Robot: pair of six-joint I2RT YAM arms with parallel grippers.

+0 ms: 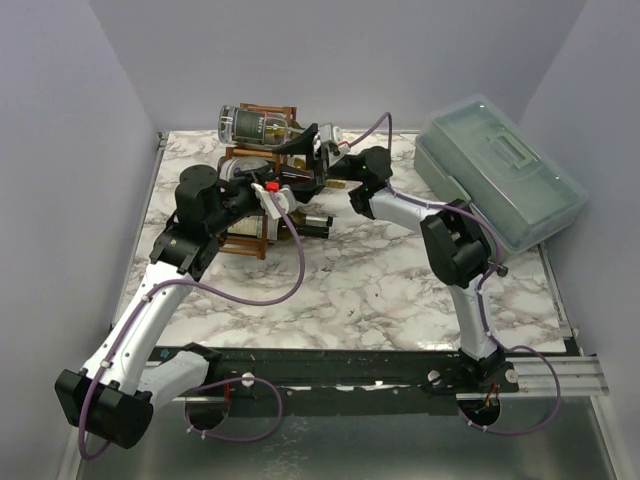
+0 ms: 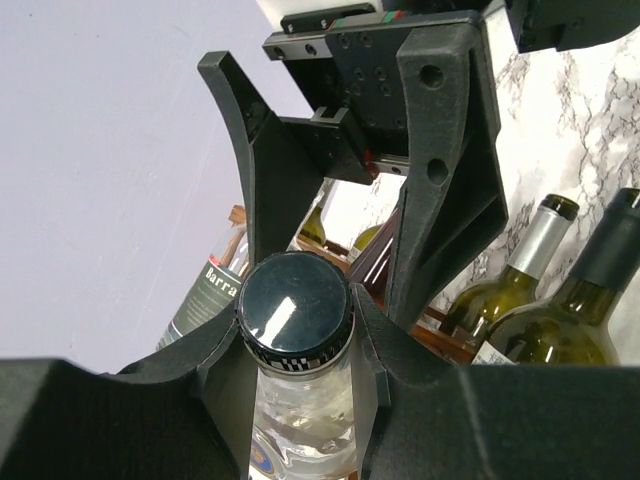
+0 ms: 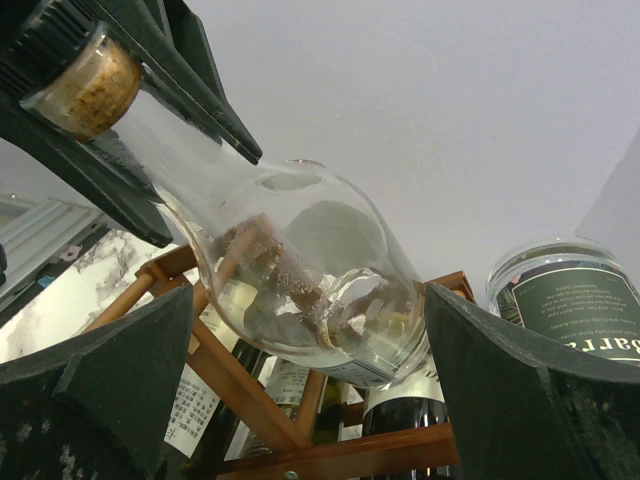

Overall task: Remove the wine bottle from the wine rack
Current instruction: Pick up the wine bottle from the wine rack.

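Left gripper (image 2: 297, 350) clenched on the capped neck of the clear wine bottle (image 3: 310, 270), which lies over the top bars of the wine rack (image 3: 250, 395), contact unclear; right gripper (image 3: 305, 300) spread wide around its belly, not gripping. Risk: a neck-only hold may let the belly sag or twist, clipping a bar or nudging the labelled bottle (image 3: 565, 300) just beside it. Wall close behind, lidded plastic box (image 1: 500, 170) to the right; open marble tabletop (image 1: 400, 290) in front.

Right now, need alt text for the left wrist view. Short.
The left gripper is shut on the neck of a clear bottle just under its dark cap, seen end-on at bottom centre. Beyond it the right gripper faces the camera with its jaws open. Two green wine bottles show at right, with the marble table behind.
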